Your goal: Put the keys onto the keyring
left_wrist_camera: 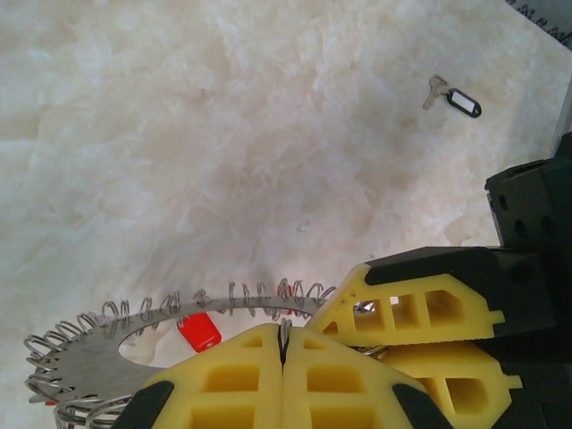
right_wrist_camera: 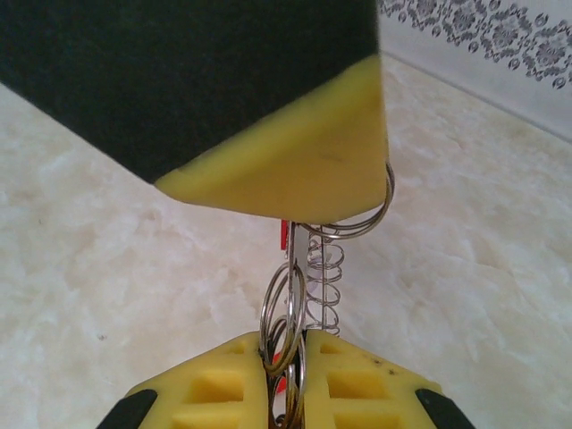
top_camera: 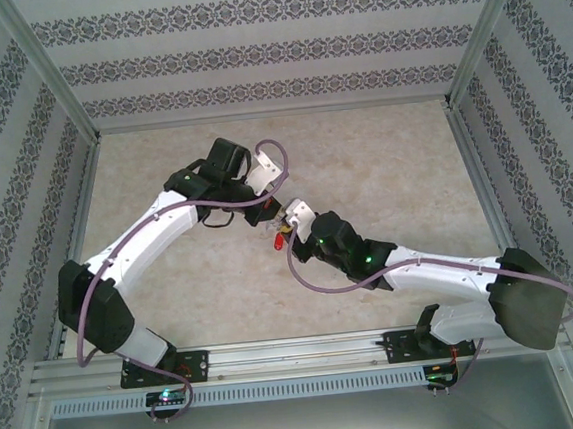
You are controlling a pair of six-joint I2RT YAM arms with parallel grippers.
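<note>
Above the surface (left_wrist_camera: 179, 134), the left end effector (left_wrist_camera: 283, 338) is clenched on the keyring (left_wrist_camera: 80, 362) (red tag (left_wrist_camera: 198, 331) behind its hole); the right end effector (right_wrist_camera: 286, 349) grips its loops.

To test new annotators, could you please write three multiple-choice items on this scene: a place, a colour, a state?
1. The black-tagged key lies: A on the table, lying free; B on the keyring; C in a box.
2. The tag seen through the keyring's hole is: A white; B green; C red.
3. The left gripper is: A wide open; B shut on the keyring; C shut on a cable.
1A, alone on bare table; 2C, plainly red; 3B, closed tight on its edge.
</note>
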